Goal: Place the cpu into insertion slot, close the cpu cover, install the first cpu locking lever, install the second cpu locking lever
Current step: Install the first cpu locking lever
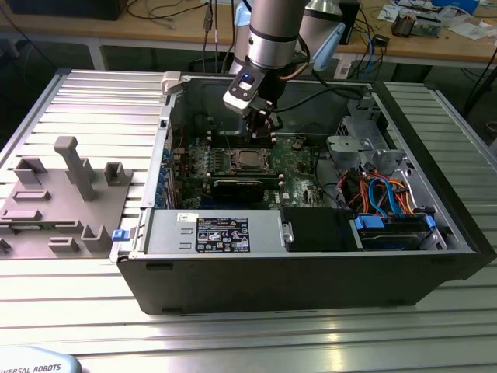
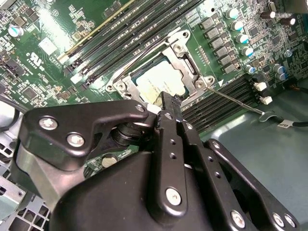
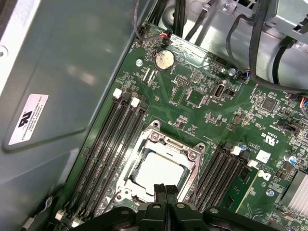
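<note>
Our gripper is shut with nothing in it, just over the edge of the cpu cover. The cpu lies flat in the insertion slot, under that thin frame. We think the chip is light and easy to hurt, so the stiff frame is the safer place to push. Long memory slots crowd both sides, and a thin lever sticks out.

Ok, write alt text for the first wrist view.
The cpu sits under the closed cover on a green board. The shut claw hangs at the cover's edge, with memory slots on both sides.
</note>
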{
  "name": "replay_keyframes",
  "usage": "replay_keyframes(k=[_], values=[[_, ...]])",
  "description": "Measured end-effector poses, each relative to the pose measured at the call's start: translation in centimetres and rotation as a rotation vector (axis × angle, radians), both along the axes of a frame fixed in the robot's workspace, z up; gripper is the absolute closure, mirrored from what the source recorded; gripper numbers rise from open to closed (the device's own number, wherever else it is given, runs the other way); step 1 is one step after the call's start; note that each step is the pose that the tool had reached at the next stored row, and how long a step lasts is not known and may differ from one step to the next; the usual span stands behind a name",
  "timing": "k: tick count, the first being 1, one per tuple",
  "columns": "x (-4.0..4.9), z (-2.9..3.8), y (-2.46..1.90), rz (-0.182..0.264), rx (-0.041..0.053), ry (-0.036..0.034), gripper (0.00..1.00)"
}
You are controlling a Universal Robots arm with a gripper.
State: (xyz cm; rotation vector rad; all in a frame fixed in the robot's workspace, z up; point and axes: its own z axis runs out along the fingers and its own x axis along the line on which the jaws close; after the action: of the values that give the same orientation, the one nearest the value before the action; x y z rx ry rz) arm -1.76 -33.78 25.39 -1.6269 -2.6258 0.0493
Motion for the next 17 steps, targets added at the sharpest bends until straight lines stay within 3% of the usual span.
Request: replay_keyframes(k=[17], values=[[0.0, 0.0, 0.0, 0.072, 0.0, 0.0, 0.89]])
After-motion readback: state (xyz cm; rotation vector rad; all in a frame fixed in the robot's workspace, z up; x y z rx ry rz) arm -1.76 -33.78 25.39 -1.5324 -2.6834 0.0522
